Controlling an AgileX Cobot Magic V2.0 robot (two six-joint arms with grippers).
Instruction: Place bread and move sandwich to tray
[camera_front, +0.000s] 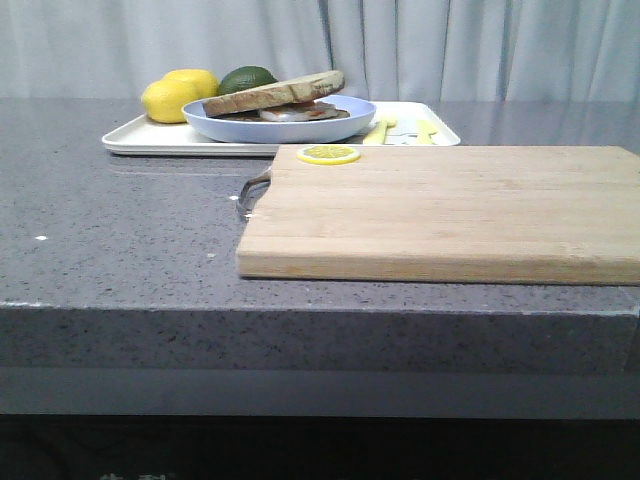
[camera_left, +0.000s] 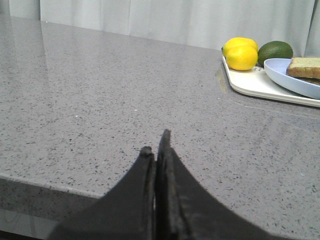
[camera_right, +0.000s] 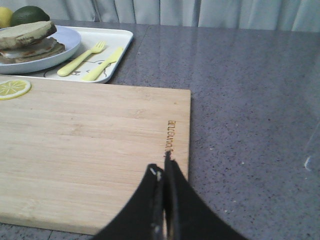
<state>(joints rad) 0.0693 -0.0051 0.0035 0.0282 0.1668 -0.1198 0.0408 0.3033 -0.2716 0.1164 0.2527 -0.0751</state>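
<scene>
My left gripper (camera_left: 156, 145) has its fingers pressed together, nothing between them, hanging over bare grey counter (camera_left: 100, 100) well apart from the tray (camera_left: 250, 85). My right gripper (camera_right: 162, 167) is the same, fingers together and empty, over the near edge of the cutting board (camera_right: 90, 145), close to the burned-in lettering (camera_right: 171, 136). Taking the board (camera_front: 440, 210) as landmark: the tray (camera_front: 150, 140) lies just behind its far left corner, on the counter (camera_front: 120, 230). On the tray sits the blue plate (camera_front: 278, 126) with the sandwich (camera_front: 285, 105); the bread (camera_front: 272, 93) is its top slice, tilted, higher on the right end, resting over the egg (camera_front: 295, 113) and the lower slice. From my right wrist the sandwich (camera_right: 27, 42) shows the same stack on the plate (camera_right: 60, 47). Two lemons (camera_front: 180, 95) and an avocado (camera_front: 247, 78) are on the tray behind the plate, at its left end; a yellow fork (camera_right: 82, 58) and knife (camera_right: 104, 64) lie on the tray (camera_right: 120, 40) right of the plate. A lemon slice (camera_front: 328, 154) lies flat on the board's far left corner. A metal handle (camera_front: 252, 190) sticks out of the board's left edge. Grey curtain (camera_front: 450, 45) behind everything.
</scene>
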